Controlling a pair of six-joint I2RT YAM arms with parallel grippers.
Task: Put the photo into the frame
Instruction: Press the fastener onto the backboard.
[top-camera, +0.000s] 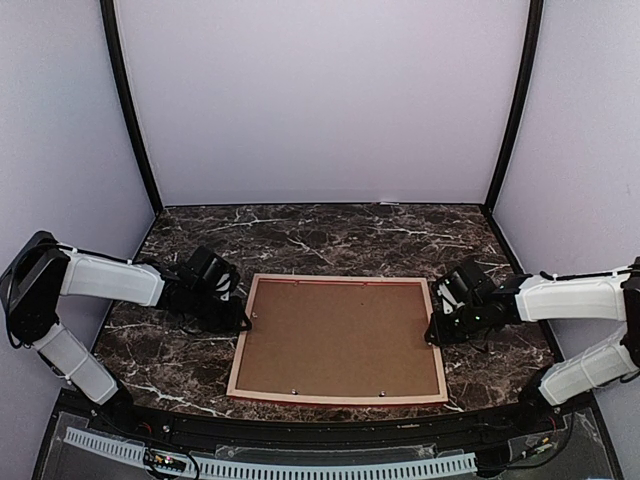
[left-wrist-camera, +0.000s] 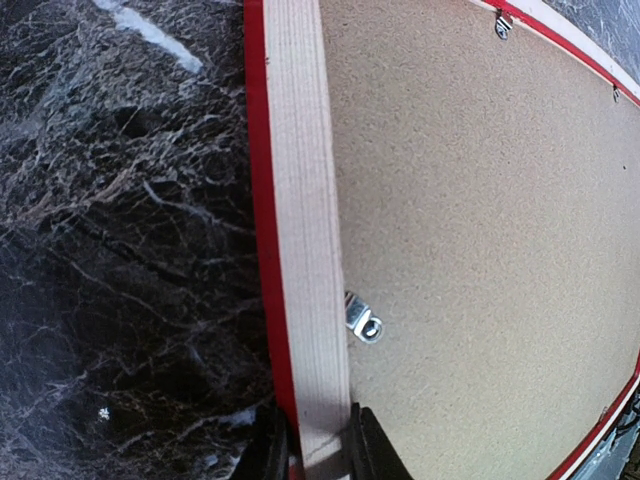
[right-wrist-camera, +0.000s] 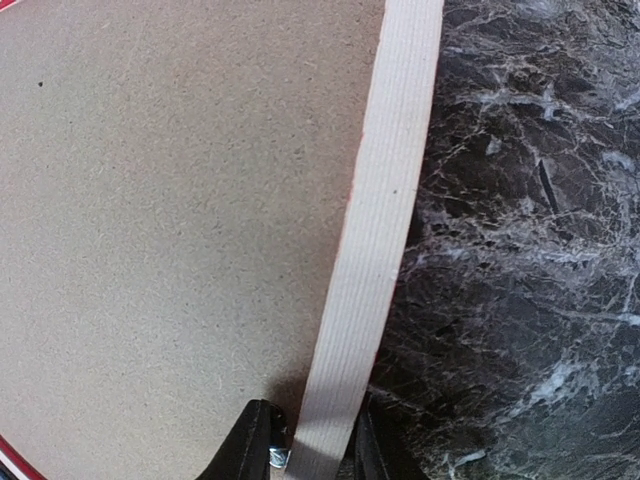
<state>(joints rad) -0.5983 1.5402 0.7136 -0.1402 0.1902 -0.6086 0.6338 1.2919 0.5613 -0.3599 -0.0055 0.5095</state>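
The frame (top-camera: 340, 398) lies face down on the marble table, pale wood back up, with a thin red edge showing. The brown backing board (top-camera: 340, 335) fills it. My left gripper (top-camera: 240, 322) is shut on the frame's left rail (left-wrist-camera: 305, 220), one finger on each side of the wood, as the left wrist view shows (left-wrist-camera: 318, 450). My right gripper (top-camera: 436, 335) is shut on the right rail (right-wrist-camera: 385, 200), its fingers (right-wrist-camera: 318, 455) straddling the wood next to a small metal clip. The photo is hidden from view.
Small metal turn clips (left-wrist-camera: 364, 320) sit along the inner edge of the backing board (left-wrist-camera: 480, 220). Dark marble tabletop (top-camera: 330, 235) surrounds the frame. Pale walls enclose the back and sides.
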